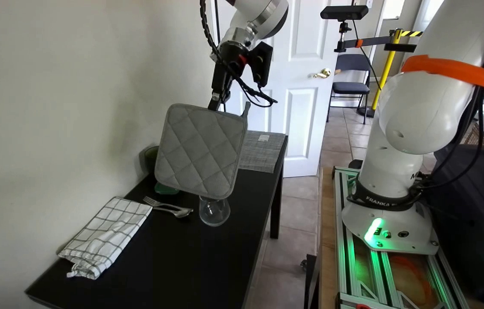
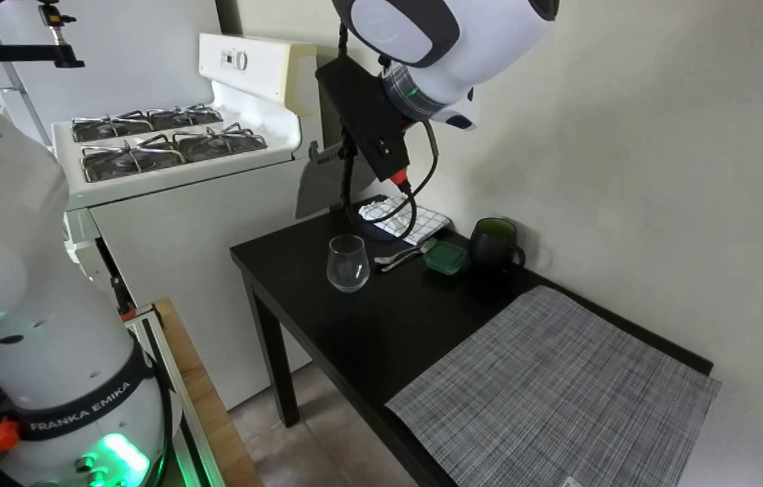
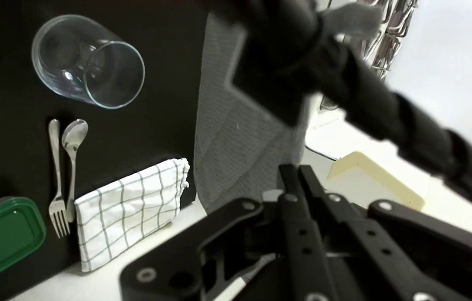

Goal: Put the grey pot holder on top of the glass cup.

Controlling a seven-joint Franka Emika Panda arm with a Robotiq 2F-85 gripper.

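pad in the grip, glass off to one side

grey pot holder (image 1: 201, 150) in the air, gripper (image 3: 298, 169) clamped on its upper edge. it's square, so no long axis to follow; what counts is its face, hanging steep rather than flat. in an exterior view the glass cup (image 2: 348, 265) stands upright on the bench (image 2: 408, 325), below and right of the pad in the frame, the two apart. wrist view puts the glass upper left, the gripper low and right of it. my read: the carry goes toward the glass, with the pad tipped level before letting go; released at this slant it might slide off or knock the glass.

containers: glass, nothing seen inside. green box (image 2: 446, 258) beside a dark mug (image 2: 490, 253); contents of both can't be made out.
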